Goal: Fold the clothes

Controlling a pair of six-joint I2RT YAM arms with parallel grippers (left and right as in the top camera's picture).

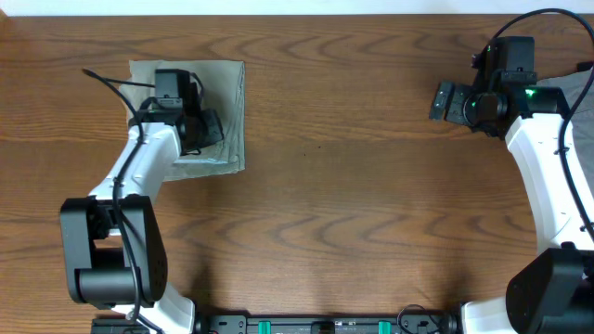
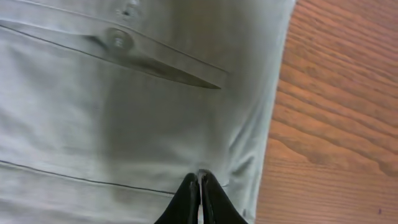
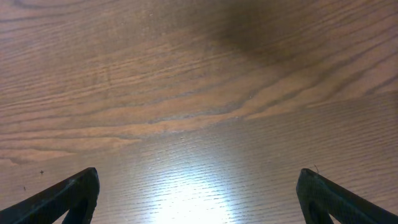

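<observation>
The pale khaki shorts point(image 1: 230, 93) lie folded into a compact rectangle at the table's far left. In the left wrist view the shorts point(image 2: 93, 112) fill most of the frame, with a pocket flap and a small button point(image 2: 118, 40) at the top. My left gripper point(image 1: 209, 134) is over the right part of the bundle. Its fingers point(image 2: 200, 177) are closed together, with no fabric at their tips, near the cloth's right edge. My right gripper point(image 1: 444, 100) is open and empty at the far right, with its fingers point(image 3: 199, 180) spread wide over bare wood.
A plain grey garment point(image 1: 568, 97) lies at the table's right edge, partly under the right arm. Bare wooden tabletop point(image 1: 353, 186) lies between the two arms. The robot bases stand at the front edge.
</observation>
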